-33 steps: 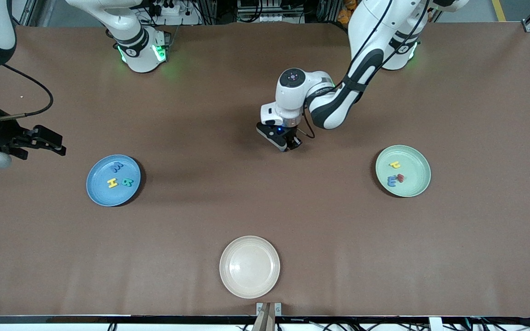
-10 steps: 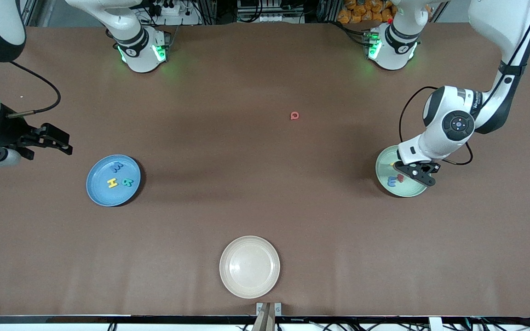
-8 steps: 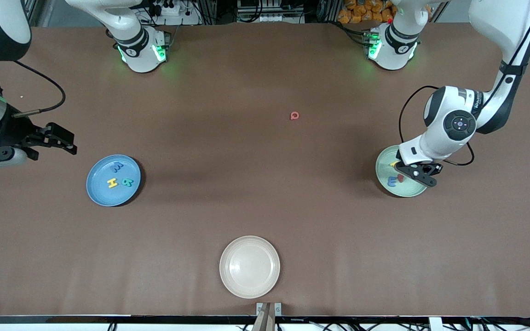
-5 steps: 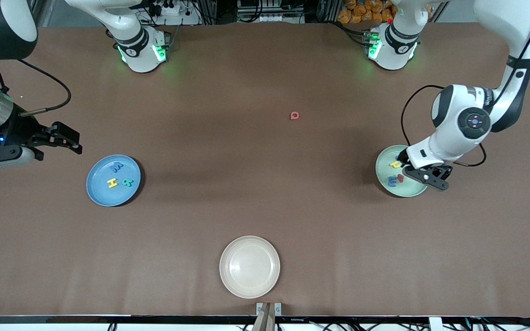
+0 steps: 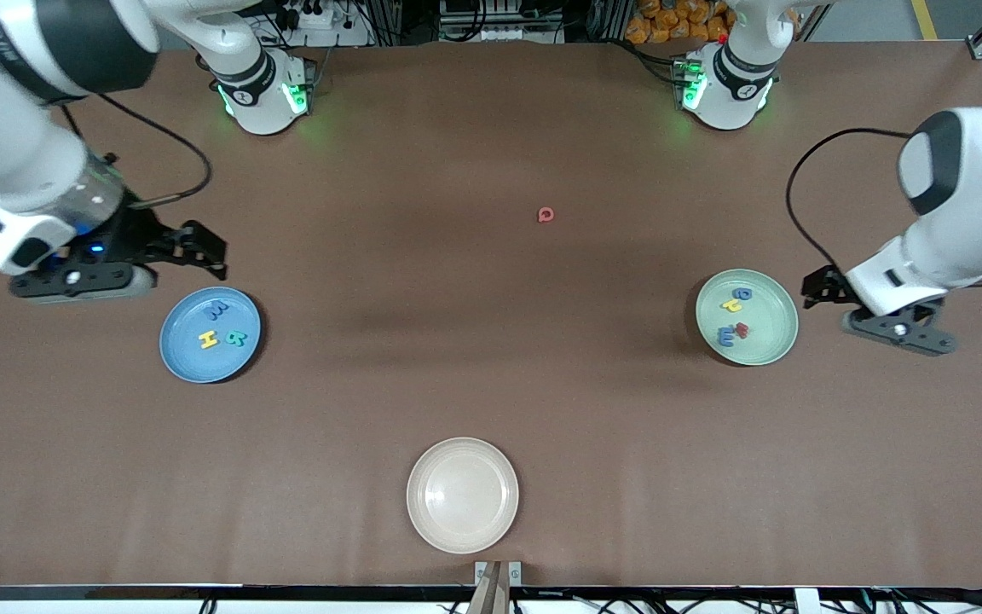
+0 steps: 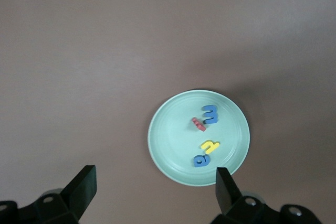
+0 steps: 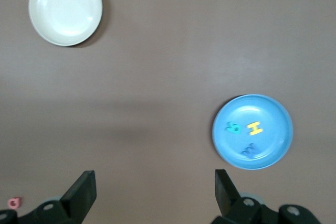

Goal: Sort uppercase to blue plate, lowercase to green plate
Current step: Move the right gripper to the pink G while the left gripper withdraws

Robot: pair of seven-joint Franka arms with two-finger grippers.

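The blue plate [image 5: 188, 358] holds blue M [image 5: 216, 311], yellow H [image 5: 209, 339] and teal R [image 5: 237, 338]; the right wrist view shows the plate [image 7: 274, 124] too. The green plate [image 5: 771, 339] holds the blue g [image 5: 744, 293], yellow h [image 5: 730, 304], red w [image 5: 742, 328] and blue m [image 5: 725, 337]; the left wrist view shows this plate [image 6: 168, 140]. The red Q [image 5: 546, 214] lies alone on the table, also in the right wrist view [image 7: 14, 202]. My left gripper [image 5: 822, 287] is open and empty over the table beside the green plate. My right gripper [image 5: 205, 250] is open and empty over the table beside the blue plate.
An empty cream plate [image 5: 462, 495] sits near the table's front edge, and shows in the right wrist view [image 7: 65, 8]. The arm bases stand along the back edge. Bare brown table lies between the plates.
My left gripper has opened, left the blue g in the green plate and drawn away toward the left arm's end. My right gripper has moved in toward the blue plate.
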